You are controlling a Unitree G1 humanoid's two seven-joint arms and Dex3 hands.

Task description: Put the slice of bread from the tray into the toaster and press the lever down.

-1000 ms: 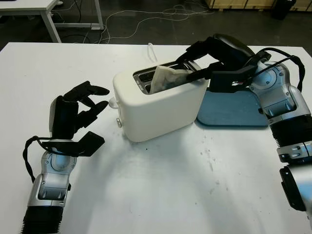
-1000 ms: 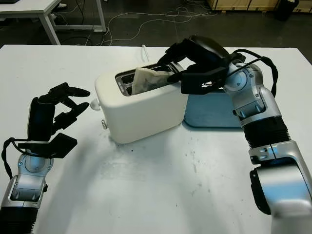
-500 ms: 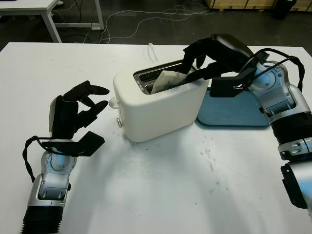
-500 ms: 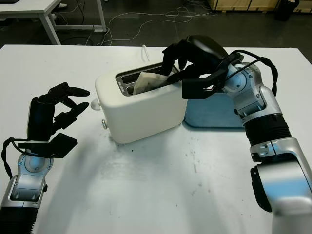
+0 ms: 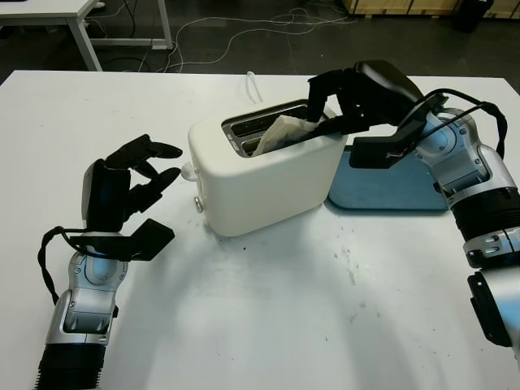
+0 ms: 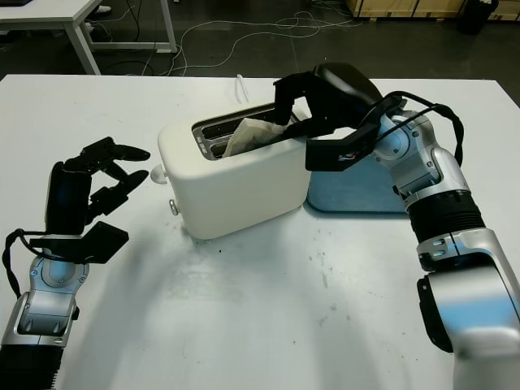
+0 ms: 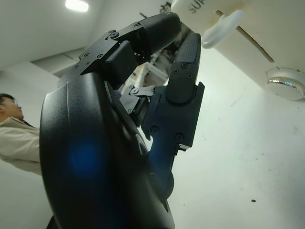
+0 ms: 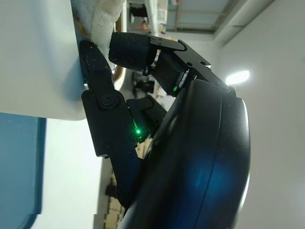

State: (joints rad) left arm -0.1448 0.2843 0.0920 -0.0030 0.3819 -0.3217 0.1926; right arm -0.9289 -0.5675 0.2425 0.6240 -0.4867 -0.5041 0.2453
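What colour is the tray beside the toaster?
Blue; the tray shows best in the left eye view.

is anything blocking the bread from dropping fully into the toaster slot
The right hand's fingers block it. The bread sits tilted, partly in the toaster slot, with the right hand on its raised end.

Pretty even overhead light here, so the white table (image 5: 268,325) is bright with only soft, faint shadows under the toaster (image 5: 268,175) and the arms. The left wrist view has a ceiling lamp (image 7: 76,5) glaring, the right wrist view another lamp (image 8: 237,77), and both hand shells catch bluish reflections up close.
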